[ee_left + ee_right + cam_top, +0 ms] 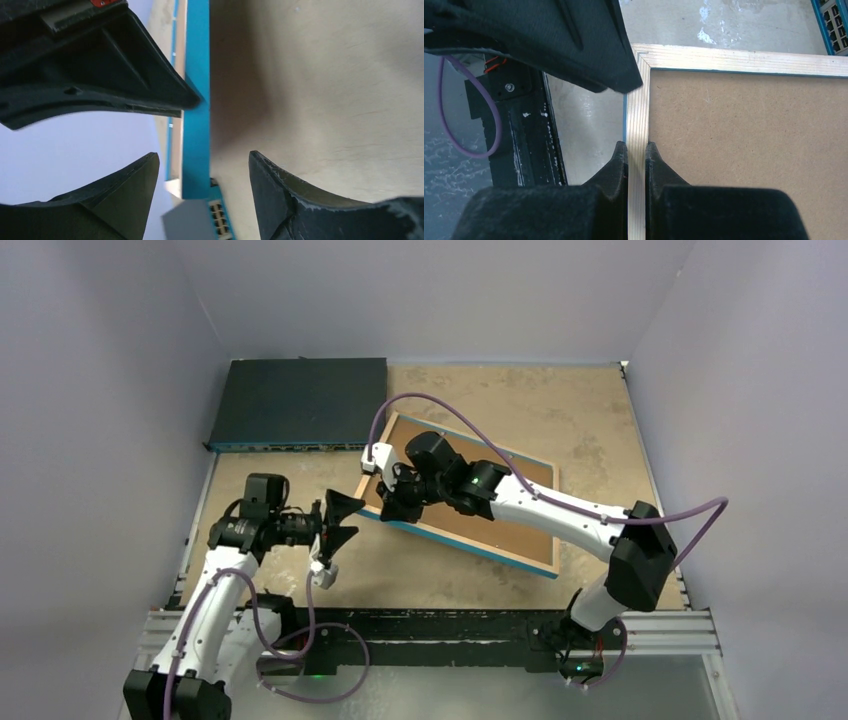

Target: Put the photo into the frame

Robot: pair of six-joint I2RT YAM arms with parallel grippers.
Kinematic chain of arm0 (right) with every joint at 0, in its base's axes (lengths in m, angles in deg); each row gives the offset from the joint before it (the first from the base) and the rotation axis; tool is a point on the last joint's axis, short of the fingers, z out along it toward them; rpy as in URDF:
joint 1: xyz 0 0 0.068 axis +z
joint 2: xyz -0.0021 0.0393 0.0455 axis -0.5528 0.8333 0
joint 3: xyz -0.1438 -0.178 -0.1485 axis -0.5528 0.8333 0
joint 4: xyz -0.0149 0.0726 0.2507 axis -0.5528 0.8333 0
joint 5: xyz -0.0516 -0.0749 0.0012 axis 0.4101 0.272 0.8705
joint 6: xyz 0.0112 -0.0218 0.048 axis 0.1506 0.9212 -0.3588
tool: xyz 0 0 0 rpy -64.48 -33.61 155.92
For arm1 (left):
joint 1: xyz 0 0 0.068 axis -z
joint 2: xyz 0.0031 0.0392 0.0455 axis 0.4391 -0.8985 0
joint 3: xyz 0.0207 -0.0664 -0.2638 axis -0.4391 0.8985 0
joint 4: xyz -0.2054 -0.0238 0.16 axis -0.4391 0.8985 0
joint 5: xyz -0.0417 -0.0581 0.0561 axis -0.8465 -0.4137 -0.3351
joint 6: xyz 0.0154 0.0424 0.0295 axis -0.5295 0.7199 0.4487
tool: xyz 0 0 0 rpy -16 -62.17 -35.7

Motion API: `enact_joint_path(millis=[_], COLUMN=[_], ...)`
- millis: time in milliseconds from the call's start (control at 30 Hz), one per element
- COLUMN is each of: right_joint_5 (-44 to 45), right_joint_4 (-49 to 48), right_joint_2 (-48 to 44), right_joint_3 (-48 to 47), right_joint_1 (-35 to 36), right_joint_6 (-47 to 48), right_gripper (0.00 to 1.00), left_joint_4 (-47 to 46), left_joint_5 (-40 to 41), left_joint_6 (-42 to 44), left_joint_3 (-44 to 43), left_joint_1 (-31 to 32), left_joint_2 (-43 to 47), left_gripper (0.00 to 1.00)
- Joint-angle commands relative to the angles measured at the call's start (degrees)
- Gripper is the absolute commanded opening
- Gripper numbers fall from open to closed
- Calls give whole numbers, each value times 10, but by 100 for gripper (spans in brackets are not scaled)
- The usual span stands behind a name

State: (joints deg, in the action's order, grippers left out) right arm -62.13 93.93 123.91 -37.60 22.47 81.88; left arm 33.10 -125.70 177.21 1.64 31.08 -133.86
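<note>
Blue-fronted thin rectangular frame (480, 548) w/ light-wood back rim lies back-up. Dark flat box (298, 400) sits beyond its far-left corner. Plain brown backing board (749, 160) fills frame opening. Balloon photo not seen in any view; maybe under board, can't tell, so insertion unconfirmed. Right gripper (636, 150) pinched tight on frame's near long rim nr left corner. Left gripper (345, 518) spread wide, empty, just off that corner.

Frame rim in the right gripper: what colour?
Frame rim: pale wood, thin blue outer edge. Best in right wrist view.
</note>
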Motion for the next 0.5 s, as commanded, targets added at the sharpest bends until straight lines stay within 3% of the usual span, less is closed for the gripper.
enact_joint_path(millis=[0, 200, 467], right_joint_5=[-23, -38, -59], right_joint_4=[-40, -40, -27], right_joint_2=[-15, -15, -13], right_joint_3=[-60, -67, -75], right_joint_1=[0, 0, -1], right_joint_6=[12, 8, 8], right_gripper=[0, 0, 0], left_joint_4=[-144, -210, -309], left_joint_5=[-15, 7, 63], left_joint_6=[255, 200, 121], left_joint_3=[25, 44, 35], left_joint_1=[36, 53, 88], left_joint_2=[20, 32, 8], left_gripper=[64, 61, 39])
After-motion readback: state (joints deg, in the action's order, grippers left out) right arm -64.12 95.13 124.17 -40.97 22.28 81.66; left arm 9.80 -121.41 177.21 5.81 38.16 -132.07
